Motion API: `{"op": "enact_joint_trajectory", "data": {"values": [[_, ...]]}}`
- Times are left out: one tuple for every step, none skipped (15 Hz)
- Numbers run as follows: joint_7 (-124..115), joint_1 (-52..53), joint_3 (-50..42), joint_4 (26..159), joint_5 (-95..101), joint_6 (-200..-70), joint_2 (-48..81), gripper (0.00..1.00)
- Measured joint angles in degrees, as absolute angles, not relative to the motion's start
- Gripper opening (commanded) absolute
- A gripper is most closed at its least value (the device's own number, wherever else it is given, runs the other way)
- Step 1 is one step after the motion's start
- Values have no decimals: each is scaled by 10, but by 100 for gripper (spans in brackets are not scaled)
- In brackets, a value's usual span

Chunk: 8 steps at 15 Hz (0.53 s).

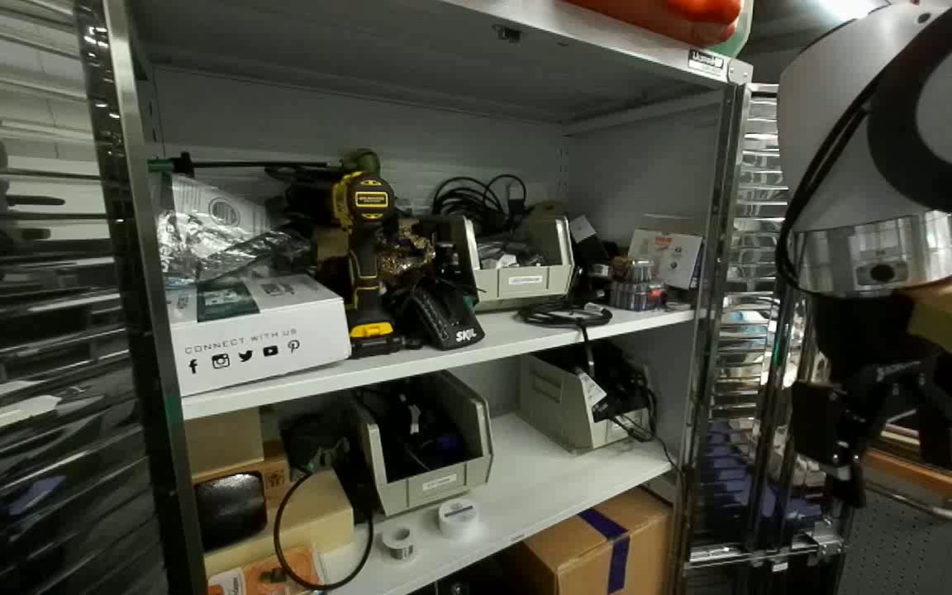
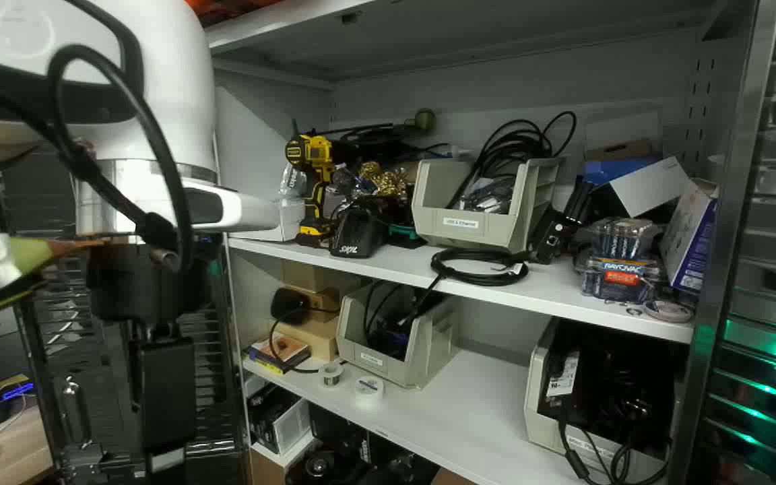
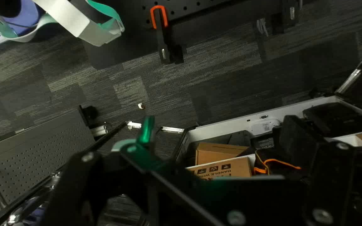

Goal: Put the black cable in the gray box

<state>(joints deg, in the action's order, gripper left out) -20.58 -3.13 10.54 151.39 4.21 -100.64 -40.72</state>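
The black cable [image 1: 567, 315] lies as a loose coil at the front edge of the upper shelf; it also shows in an exterior view [image 2: 479, 267]. A piece of cord hangs from it over the edge. A gray box [image 1: 523, 285], an open bin holding cables, stands just behind it on the upper shelf, also in an exterior view [image 2: 472, 228]. More gray bins [image 1: 435, 486] stand on the lower shelf. My gripper [image 1: 893, 471] is open and empty, pointing down outside the cabinet, apart from the cable. The wrist view shows neither cable nor gray box.
A yellow drill [image 1: 367, 256], a black SKIL tool [image 1: 443, 318] and a white box [image 1: 261, 339] stand on the upper shelf. Battery packs [image 2: 620, 266] sit beside the cable. The metal cabinet post [image 1: 724, 289] stands between gripper and shelves. Tape rolls [image 1: 458, 517] lie on the lower shelf.
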Motion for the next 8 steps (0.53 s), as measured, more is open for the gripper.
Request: {"op": "enact_joint_trajectory", "data": {"values": [[-206,-31,105,1512,42,-1007,-407,100],[-206,-31,105,1509,42,-1007,-408,100],[-206,-31,105,1507,42,-1007,-408,100],[-206,-31,105,1506,42,-1007,-408,100],[-206,-31,105,1506,42,-1007,-408,100],[-206,-31,105,1506,42,-1007,-408,100],[-206,-31,105,1506,42,-1007,-408,100],[-206,-31,105,1506,42,-1007,-408,100]]}}
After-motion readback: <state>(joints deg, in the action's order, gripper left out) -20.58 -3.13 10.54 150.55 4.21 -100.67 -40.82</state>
